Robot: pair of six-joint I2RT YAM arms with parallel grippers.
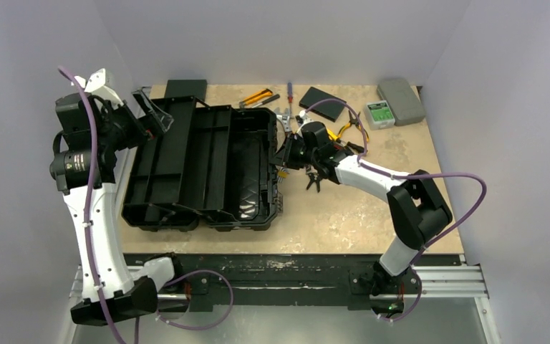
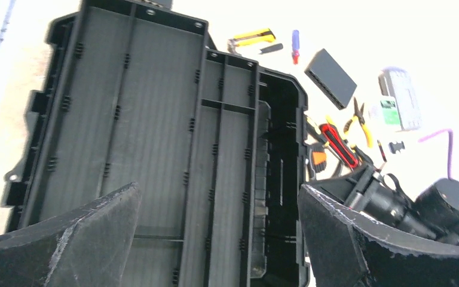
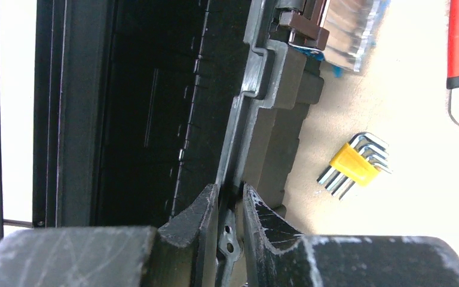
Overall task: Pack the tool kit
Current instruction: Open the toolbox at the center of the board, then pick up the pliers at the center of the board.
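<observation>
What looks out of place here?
The toolbox lies open and empty, while pliers, a screwdriver and hex keys lie scattered on the table beside it. Oddly, the right hand pinches the toolbox's rim, not a tool.

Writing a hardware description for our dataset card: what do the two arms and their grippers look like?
The left arm and right arm have white shells with black joint housings. A purple cable runs along each. Gripper fingers are black, scuffed wedges.
</observation>
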